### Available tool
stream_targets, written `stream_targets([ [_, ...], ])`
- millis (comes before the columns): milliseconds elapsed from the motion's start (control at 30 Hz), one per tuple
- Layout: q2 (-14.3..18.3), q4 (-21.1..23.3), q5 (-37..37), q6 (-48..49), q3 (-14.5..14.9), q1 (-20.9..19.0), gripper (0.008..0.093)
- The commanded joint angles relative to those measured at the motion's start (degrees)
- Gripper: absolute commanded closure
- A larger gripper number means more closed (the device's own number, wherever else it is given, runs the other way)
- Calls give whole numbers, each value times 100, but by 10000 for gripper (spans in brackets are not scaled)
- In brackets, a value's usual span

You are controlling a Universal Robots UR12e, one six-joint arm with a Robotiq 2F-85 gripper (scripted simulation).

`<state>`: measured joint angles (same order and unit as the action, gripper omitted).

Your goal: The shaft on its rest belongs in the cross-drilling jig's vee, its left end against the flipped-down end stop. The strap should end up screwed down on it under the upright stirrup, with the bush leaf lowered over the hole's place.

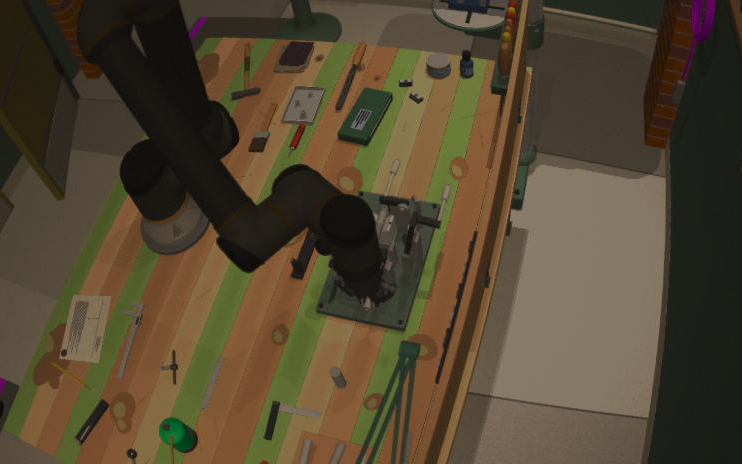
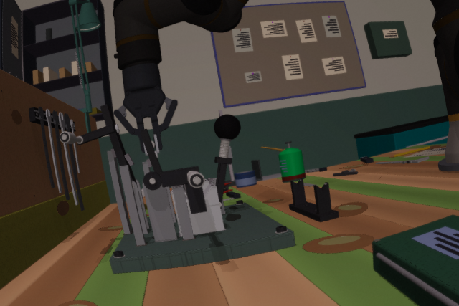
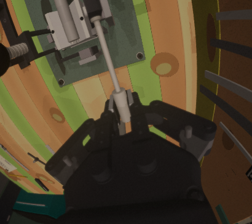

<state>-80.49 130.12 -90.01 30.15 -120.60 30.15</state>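
Observation:
The cross-drilling jig [image 1: 383, 253] sits on a green base plate near the right edge of the bench. The grey shaft [image 3: 63, 8] lies in the jig's vee. My gripper [image 3: 124, 116] is above the jig's near end, with its fingers closed on the pale grip of a thin lever handle [image 3: 121, 102]. The handle's rod [image 3: 106, 54] runs down to a dark block on the jig. In the second side camera the gripper [image 2: 148, 136] stands over the raised dark arms. A black ball knob [image 2: 227, 127] tops a threaded screw beside the jig. The black rest [image 2: 313, 199] stands empty.
A green box [image 1: 365, 115] lies far up the bench. A green can [image 2: 291, 164] stands beyond the rest. Tools hang on a rack [image 2: 55, 147] on the back board beside the jig. A lamp's green legs [image 1: 397, 398] stand near the bench's front edge.

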Motion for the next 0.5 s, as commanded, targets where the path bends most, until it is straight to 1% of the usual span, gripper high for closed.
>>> stream_targets([
  [0,-1,4,0,0,4,0,844],
  [167,-1,4,0,0,4,0,934],
  [467,-1,4,0,0,4,0,934],
])
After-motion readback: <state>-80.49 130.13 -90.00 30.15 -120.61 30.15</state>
